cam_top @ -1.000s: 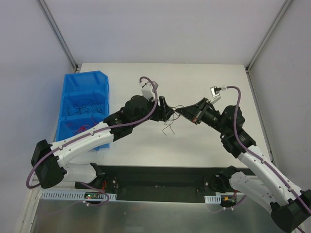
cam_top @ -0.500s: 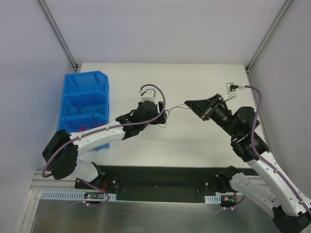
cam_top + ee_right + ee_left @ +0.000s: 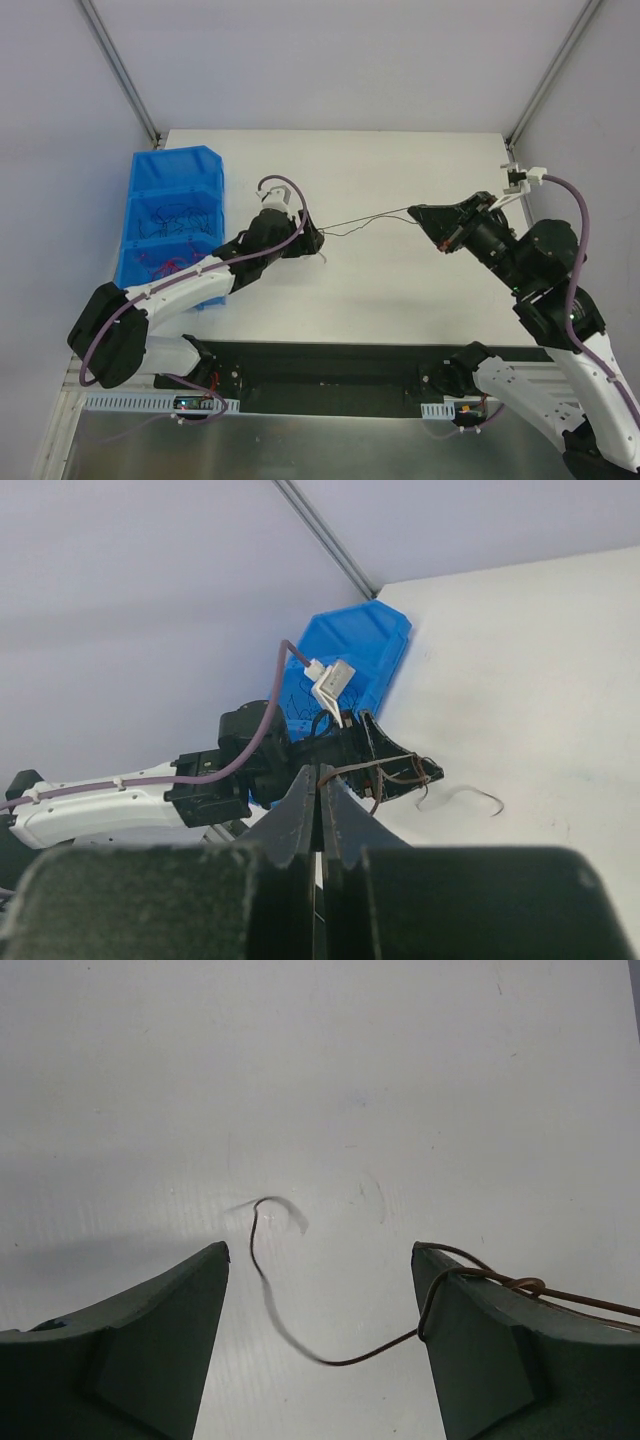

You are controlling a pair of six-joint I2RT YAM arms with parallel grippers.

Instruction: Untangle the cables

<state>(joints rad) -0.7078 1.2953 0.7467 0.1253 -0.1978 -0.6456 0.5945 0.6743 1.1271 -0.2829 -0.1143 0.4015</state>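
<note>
Cables [image 3: 528, 1286] hair-thin, faint from above, end hidden inside right gripper [image 3: 318, 776]

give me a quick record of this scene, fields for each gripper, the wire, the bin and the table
left gripper: open, the wire hooked round one finger
right gripper: shut on the wire's other end
wire: thin, pulled nearly straight between the two grippers, loose curly tail by the left one
bin: blue, at the table's left edge, dark wires in the middle section, red wires in the nearer one
table: white
</note>
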